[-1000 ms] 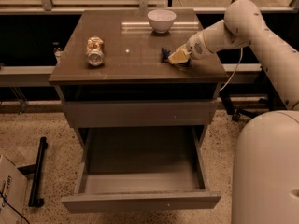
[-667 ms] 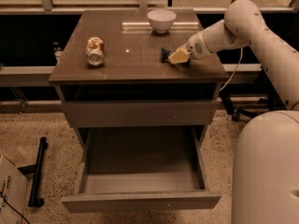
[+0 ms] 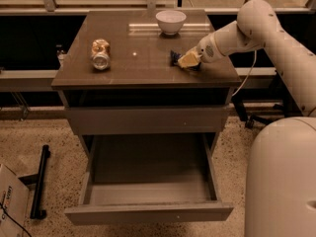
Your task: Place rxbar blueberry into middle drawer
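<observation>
The end effector (image 3: pixel 189 60) sits low over the worktop (image 3: pixel 128 63), right at the blue snack bar (image 3: pixel 175 58) lying there; its grip cannot be told. Below, the middle drawer (image 3: pixel 148 212) is pulled open.

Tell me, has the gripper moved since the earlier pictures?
No. The gripper keeps the same distance from the white bowl, low over the cabinet top, at the rxbar blueberry.
</observation>
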You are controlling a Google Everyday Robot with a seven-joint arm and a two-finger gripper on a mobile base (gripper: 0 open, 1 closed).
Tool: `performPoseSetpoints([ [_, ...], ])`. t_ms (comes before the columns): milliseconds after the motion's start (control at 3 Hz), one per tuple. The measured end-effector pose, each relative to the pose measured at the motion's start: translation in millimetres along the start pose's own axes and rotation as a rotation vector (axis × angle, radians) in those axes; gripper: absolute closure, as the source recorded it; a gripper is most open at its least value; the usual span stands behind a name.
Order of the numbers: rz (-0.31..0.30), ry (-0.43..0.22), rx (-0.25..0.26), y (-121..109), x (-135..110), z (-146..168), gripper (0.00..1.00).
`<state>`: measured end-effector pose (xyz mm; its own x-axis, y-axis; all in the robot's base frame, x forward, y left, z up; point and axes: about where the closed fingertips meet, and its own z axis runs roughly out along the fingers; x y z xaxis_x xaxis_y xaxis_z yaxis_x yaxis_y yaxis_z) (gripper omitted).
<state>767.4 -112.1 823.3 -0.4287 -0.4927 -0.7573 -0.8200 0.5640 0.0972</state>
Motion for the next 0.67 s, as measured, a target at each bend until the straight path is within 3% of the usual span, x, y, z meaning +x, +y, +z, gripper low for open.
performPoseSetpoints([
  [667,0.000,0.000,0.000,0.0,0.0,0.0,0.05],
])
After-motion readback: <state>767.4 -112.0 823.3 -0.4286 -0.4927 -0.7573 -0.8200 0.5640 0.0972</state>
